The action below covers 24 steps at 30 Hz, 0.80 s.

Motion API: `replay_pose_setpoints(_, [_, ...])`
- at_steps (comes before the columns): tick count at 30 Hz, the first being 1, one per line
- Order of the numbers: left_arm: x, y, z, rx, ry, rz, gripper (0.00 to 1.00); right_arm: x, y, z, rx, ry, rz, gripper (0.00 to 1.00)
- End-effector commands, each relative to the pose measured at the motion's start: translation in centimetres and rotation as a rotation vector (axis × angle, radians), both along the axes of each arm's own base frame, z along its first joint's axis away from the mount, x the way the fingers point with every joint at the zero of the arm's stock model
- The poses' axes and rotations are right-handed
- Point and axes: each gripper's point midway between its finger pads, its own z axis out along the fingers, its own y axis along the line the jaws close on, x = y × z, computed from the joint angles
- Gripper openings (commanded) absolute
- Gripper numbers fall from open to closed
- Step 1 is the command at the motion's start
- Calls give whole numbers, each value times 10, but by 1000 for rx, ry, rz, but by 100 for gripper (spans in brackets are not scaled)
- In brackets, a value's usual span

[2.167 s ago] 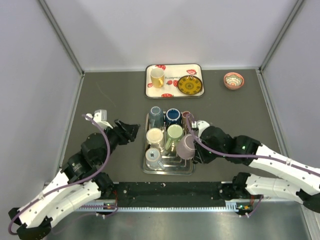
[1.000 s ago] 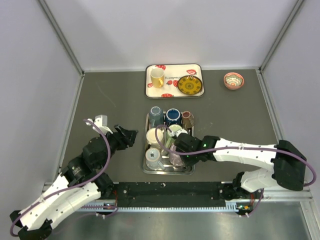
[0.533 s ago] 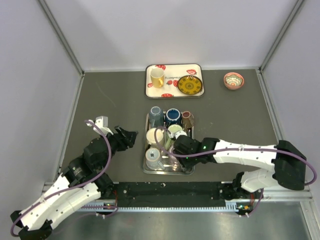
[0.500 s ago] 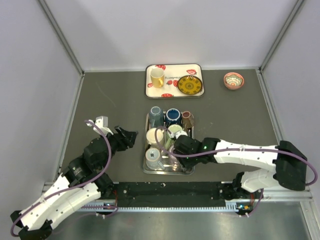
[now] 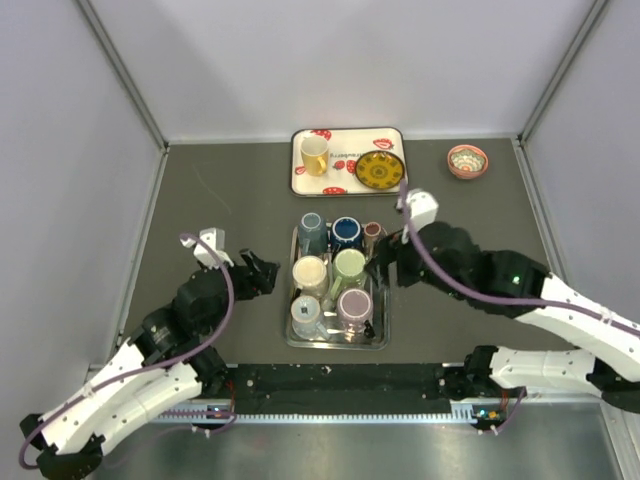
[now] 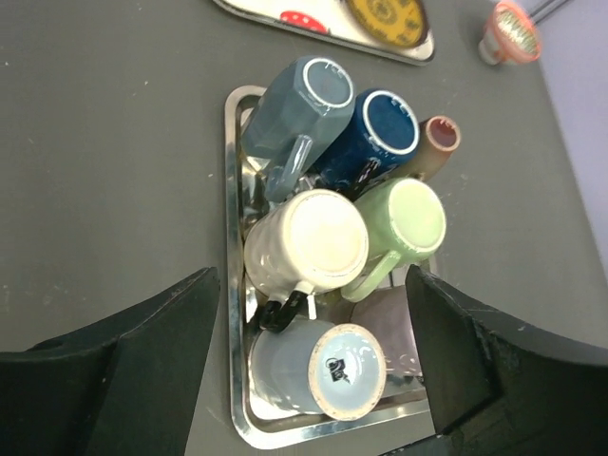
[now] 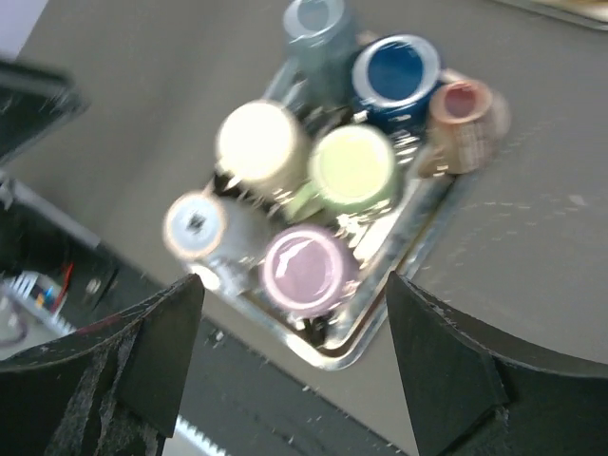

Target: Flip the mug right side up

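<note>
Item: pink mug (image 5: 354, 305), near right corner of the metal tray (image 5: 335, 345), apparently mouth-down (glare hinders certainty). Right gripper (image 5: 387, 262) spread wide, empty, by the tray's right edge; left gripper (image 5: 262, 272) likewise spread, empty. Advice: retreat high, clear of the green mug (image 5: 349, 265).

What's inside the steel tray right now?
The tray holds seven packed mugs: grey-blue, navy, brown, cream, green, mauve, pale grey. They hide most of its floor.
</note>
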Motion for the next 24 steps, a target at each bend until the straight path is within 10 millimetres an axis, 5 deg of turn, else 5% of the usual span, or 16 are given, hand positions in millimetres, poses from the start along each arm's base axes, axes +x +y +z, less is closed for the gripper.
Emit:
replay_pose_setpoints(1, [8,-2,0,112,60,10,90,44,-73,4,-71,-73,-273,78])
replay_pose_setpoints(4, [11,-3,-4,166,131,31,98,65,-118,-1,-20,-75,-456,79])
replay_pose_setpoints(7, [15,-12,2,167,149,14,99,72,-141,-11,66,-66,-560,80])
replay_pose_setpoints(13, [22,-7,6,61,183,142,99,69,-145,-44,124,-61,-600,82])
replay_pose_setpoints(18, [24,2,18,22,202,226,99,63,-145,-41,185,-115,-567,89])
replay_pose_setpoints(20, [26,-3,28,80,139,150,99,64,-148,-41,214,-129,-591,99])
replay_pose_setpoints(23, [17,-14,28,116,73,0,99,61,-150,-36,284,-168,-600,99])
replay_pose_setpoints(24, [16,-17,43,69,-4,-33,99,62,-150,-34,301,-181,-603,99])
